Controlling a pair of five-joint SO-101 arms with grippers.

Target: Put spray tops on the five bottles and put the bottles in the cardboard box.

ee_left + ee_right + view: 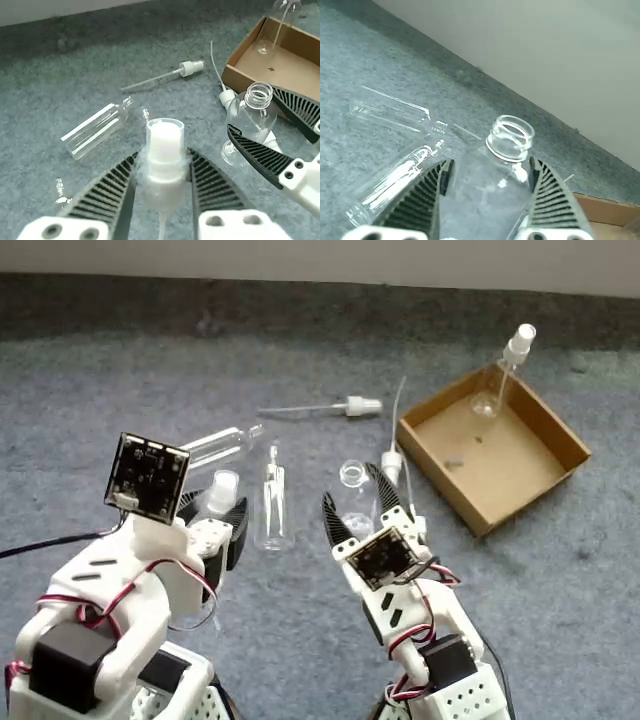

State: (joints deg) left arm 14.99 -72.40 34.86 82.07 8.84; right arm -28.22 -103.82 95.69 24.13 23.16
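Noted the left claw (164, 155) nearest, jaws partway closed and clamped on a white spray top (164, 137), held upright with its tube hanging between the fingers. Found the right claw (350, 488) at 3 o'clock of it, closed partway around an uncapped bottle (490, 190), mouth up; in the left wrist view, one black finger crossing in front of that bottle's lower body.

Logged a second bottle (272, 502) lying flat on the grey desk (120, 380) between the two claws, neck toward 12 o'clock. Logged a third bottle (222, 445) lying at 12 o'clock of the left claw, neck toward 2 o'clock, near end hidden behind the left arm's camera board (148, 477).

Just beside the right claw at 1 o'clock: a loose spray top (392, 462), lying between claw and box wall. Farther out at 12 o'clock: another spray top (358, 406) on its side, tube toward 9 o'clock.

Farthest, at 2 o'clock: cardboard box (500, 465), with a capped bottle (500, 380) standing upright in its far corner.
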